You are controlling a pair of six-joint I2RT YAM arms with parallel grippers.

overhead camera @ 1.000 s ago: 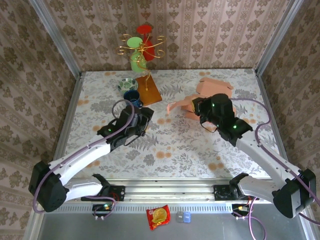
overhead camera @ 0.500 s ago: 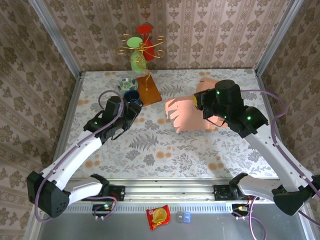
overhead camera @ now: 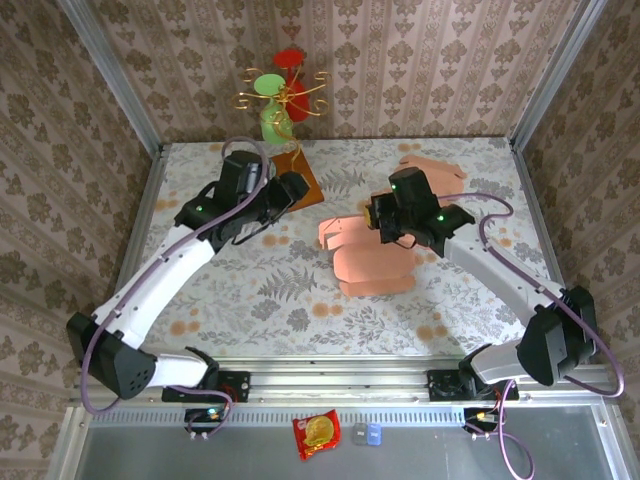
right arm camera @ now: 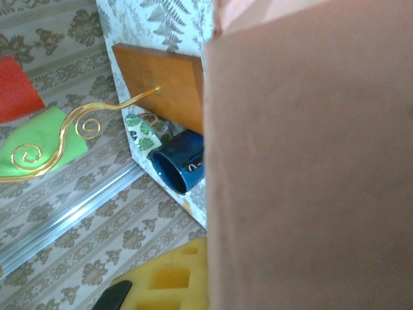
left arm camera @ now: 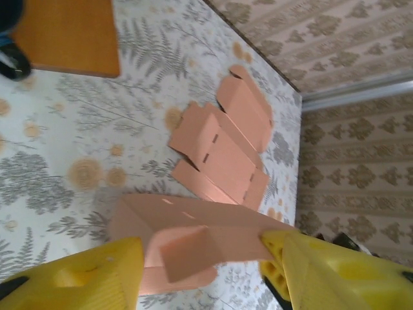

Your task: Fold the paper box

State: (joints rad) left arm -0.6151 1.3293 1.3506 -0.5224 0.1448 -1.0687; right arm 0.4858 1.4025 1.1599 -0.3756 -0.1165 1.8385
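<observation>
A salmon paper box (overhead camera: 366, 258), partly unfolded, hangs tilted over the middle of the table with its flaps toward the left. My right gripper (overhead camera: 385, 215) is shut on its far right edge. In the right wrist view the box's panel (right arm camera: 310, 155) blocks most of the sight, with one yellow finger (right arm camera: 168, 278) below it. My left gripper (overhead camera: 285, 190) is raised at the back left, open, apart from the box. From the left wrist, the box (left arm camera: 206, 236) lies beyond the wide-spread yellow fingers (left arm camera: 71, 281).
Flat salmon box blanks (overhead camera: 430, 172) lie at the back right, also seen as blanks (left arm camera: 222, 145). A wooden board (overhead camera: 300, 180), a blue cup (right arm camera: 181, 161) and a patterned bowl stand at the back left, near a gold stand (overhead camera: 283, 95) with green and red cups.
The right gripper lowered the box slightly and brought it left toward the centre. The left arm rose and moved toward the back of the table.
</observation>
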